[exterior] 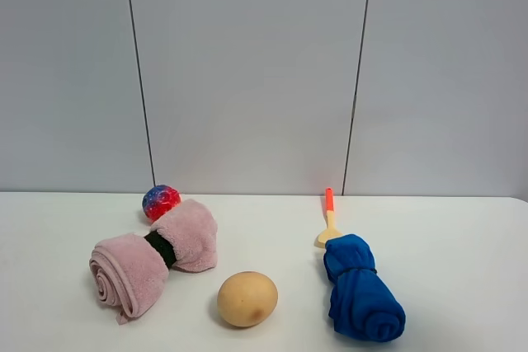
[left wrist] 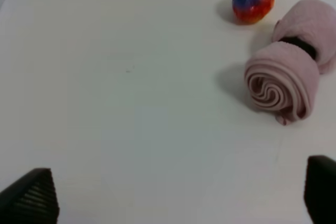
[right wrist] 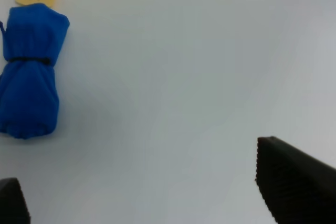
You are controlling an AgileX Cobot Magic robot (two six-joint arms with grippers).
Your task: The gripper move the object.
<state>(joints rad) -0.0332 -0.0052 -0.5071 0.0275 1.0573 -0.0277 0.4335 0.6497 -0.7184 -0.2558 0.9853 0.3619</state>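
Note:
The pink fluffy rolled towel (exterior: 153,260) lies at the left of the white table, cinched by a dark band in its middle. It also shows in the left wrist view (left wrist: 289,72), spiral end facing the camera. My left gripper (left wrist: 181,192) is open and empty, well short of the towel, with only its black fingertips (left wrist: 31,195) showing. My right gripper (right wrist: 152,182) is open and empty over bare table, apart from the blue cloth. Neither gripper shows in the exterior high view.
A red-and-blue ball (exterior: 161,202) sits just behind the towel, also in the left wrist view (left wrist: 253,0). A tan egg-shaped object (exterior: 247,298) lies at front centre. A blue rolled cloth (exterior: 361,298) lies at right (right wrist: 29,69), with a yellow, orange-handled spatula (exterior: 328,218) behind it.

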